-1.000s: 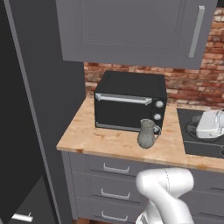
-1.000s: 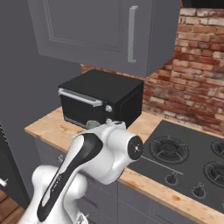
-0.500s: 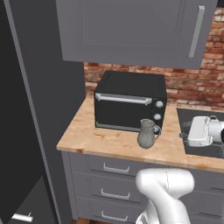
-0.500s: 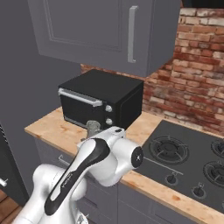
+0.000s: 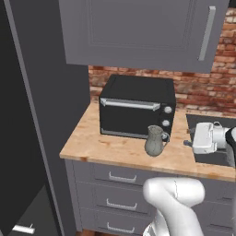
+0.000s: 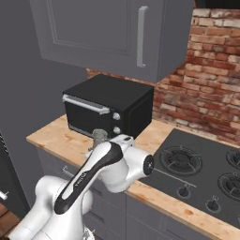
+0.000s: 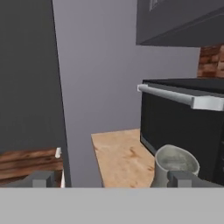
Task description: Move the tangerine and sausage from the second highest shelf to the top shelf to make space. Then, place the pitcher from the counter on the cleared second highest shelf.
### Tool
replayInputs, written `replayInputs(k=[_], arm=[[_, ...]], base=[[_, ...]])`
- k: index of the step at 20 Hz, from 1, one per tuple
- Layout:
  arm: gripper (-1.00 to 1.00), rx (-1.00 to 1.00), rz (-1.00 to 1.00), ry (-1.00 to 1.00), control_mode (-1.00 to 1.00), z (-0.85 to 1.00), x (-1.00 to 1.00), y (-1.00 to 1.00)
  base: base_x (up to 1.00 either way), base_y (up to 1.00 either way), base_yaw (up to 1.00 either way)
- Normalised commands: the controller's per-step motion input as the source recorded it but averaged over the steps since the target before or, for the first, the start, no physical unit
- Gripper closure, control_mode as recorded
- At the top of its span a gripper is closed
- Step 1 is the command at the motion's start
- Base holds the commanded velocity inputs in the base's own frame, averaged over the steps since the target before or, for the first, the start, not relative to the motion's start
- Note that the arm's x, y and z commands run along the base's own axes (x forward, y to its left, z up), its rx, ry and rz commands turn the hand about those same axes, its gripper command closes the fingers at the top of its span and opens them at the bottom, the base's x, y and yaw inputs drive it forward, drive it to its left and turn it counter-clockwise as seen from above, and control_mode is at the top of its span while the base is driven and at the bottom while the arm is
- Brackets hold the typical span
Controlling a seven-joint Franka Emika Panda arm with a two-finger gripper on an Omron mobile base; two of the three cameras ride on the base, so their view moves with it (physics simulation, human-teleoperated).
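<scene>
Left base: pitcher (image 5: 155,140) upright on worktop (image 5: 110,147), just in front of the black microwave (image 5: 137,107).
Right base: arm hides most of the pitcher (image 6: 99,137); only its rim shows.
Hand cam: pincer (image 7: 111,179) wide open, empty; pitcher (image 7: 175,167) near the right fingertip (image 7: 183,178).

Pitcher (image 6: 99,136) in the right base view: mostly hidden behind the arm, only the rim and neck showing in front of the microwave (image 6: 105,108). In the hand view the pitcher (image 7: 175,166) is cut off low down; its body cannot be seen. Microwave (image 7: 188,127) runs off the right edge there.
</scene>
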Motion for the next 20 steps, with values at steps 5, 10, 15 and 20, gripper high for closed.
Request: replayInputs(k=[5,10,15,20], arm=[[-1.00,0.00,0.05,0.00,-1.00,-0.16,0.35,0.00],[-1.00,0.00,0.04,0.00,-1.00,-0.17,0.36,0.00],[-1.00,0.00,0.03,0.00,-1.00,-0.13,0.32,0.00],[-1.00,0.00,0.00,0.02,-1.00,-0.24,0.27,0.00]], base=[[0.00,0.00,0.00],[0.00,0.00,0.00],[0.00,0.00,0.00],[0.00,0.00,0.00]])
